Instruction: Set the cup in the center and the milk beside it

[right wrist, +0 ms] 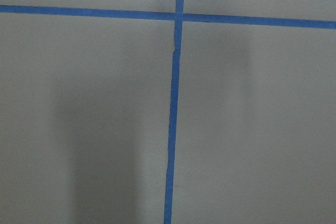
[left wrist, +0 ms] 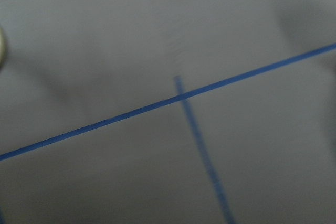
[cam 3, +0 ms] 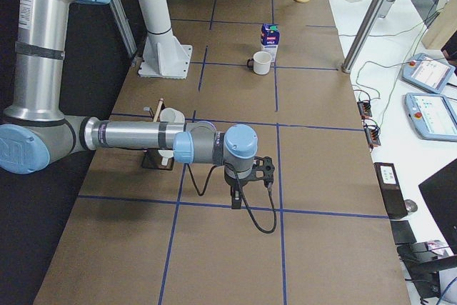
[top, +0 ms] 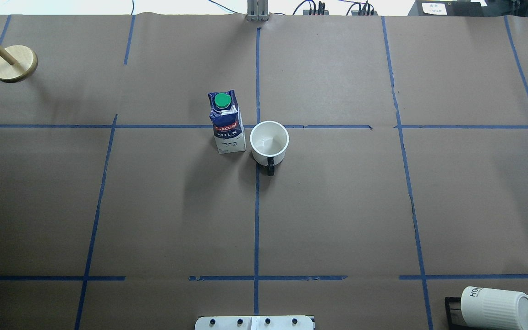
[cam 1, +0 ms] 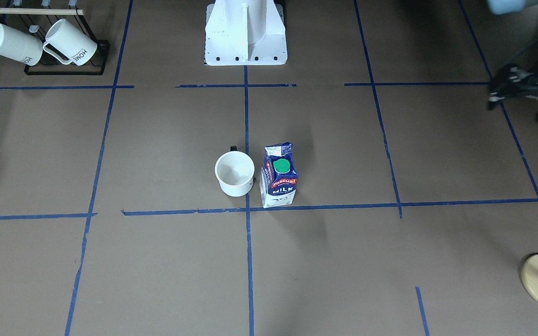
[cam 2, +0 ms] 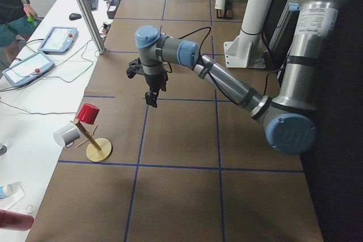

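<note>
Placement looks complete: smooth white dark-handled mug (cam 1: 234,173) stands at the blue tape crossing (cam 1: 247,210), clear of every surface (cam 1: 157,261) edge, navy-white gable-top milk carton (cam 1: 278,179) just beside it; left pincer (cam 2: 150,101) and right pincer (cam 3: 236,201) are both apart.

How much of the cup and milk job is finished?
It looks finished. Done: the cup stands by the center tape crossing, the milk upright close beside it. In hand: nothing; the left arm and right arm hang far from both. Left: nothing that I can see.
</note>
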You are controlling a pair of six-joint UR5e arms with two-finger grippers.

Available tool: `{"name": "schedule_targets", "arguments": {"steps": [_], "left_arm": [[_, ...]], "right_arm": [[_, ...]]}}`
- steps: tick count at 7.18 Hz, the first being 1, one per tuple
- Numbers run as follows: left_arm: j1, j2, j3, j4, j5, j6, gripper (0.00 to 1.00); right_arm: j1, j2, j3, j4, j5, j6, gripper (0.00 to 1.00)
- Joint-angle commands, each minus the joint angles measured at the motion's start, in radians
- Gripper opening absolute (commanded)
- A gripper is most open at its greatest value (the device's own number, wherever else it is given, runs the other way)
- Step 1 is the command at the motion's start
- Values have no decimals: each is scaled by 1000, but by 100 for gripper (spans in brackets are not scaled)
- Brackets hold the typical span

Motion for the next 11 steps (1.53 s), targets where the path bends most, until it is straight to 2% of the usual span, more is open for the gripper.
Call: {"name": "schedule_targets", "arguments": {"steps": [1, 2, 3, 4, 5, 8, 11], "left_arm": [[-36, 182, 14, -44, 1, 33, 100], [-38, 221, 47, -115, 1, 43, 100], [-39, 260, 119, -244, 1, 56, 100], [-41, 285, 199, -367, -3, 70, 100], [-44, 286, 242, -434, -6, 69, 100], [-96, 303, 239, -418, 6, 61, 100], [-97, 306, 229, -418, 6, 63, 100]], "right_arm": [[0, -1, -1, 0, -2, 1, 100], [0, -1, 1, 0, 0, 1, 100], [0, -1, 1, 0, 0, 1, 100], [0, -1, 2, 0, 0, 1, 100], [0, -1, 4, 0, 0, 1, 100], [2, -1, 7, 0, 0, 1, 100], [0, -6, 8, 0, 0, 1, 100]]}}
